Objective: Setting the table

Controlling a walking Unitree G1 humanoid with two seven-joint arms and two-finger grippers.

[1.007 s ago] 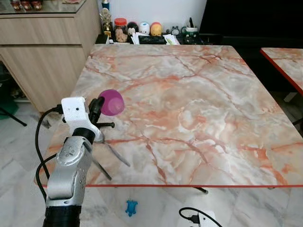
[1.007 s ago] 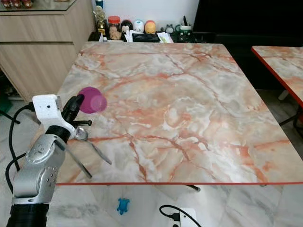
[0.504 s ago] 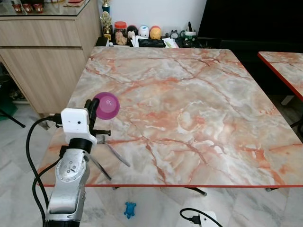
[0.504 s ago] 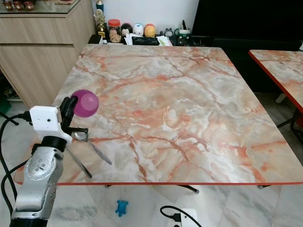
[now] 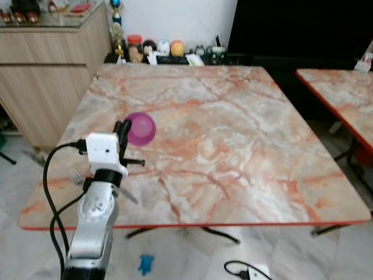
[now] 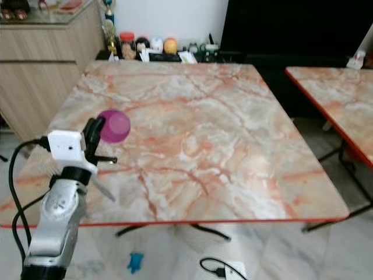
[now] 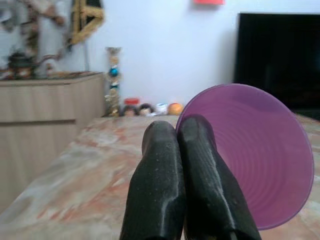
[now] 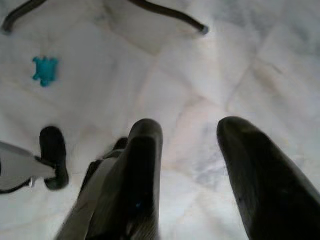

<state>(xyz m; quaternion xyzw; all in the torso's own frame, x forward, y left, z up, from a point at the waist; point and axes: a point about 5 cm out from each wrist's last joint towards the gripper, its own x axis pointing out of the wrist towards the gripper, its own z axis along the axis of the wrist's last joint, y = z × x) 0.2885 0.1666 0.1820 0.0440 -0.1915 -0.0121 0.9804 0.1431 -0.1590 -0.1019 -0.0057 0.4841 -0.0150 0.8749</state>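
Observation:
A small purple bowl [image 5: 141, 128] hangs tilted above the left part of the marble table [image 5: 233, 134]. My left gripper [image 5: 123, 132] is shut on its rim; in the left wrist view the two black fingers [image 7: 165, 180] press together on the bowl's edge [image 7: 260, 160]. Metal cutlery [image 5: 129, 196] lies on the table near the front left edge, mostly hidden behind my left arm. My right gripper [image 8: 192, 145] hangs open over the tiled floor with nothing between its fingers.
A wooden cabinet [image 5: 41, 76] stands at the back left. Jars and small figures [image 5: 135, 49] line up behind the table's far edge. A second table [image 5: 344, 93] is on the right. On the floor lie a blue toy [image 5: 145, 263] and a cable [image 5: 247, 271].
The whole picture has shifted, so the camera has moved. My left gripper still holds the purple bowl over the table's left part.

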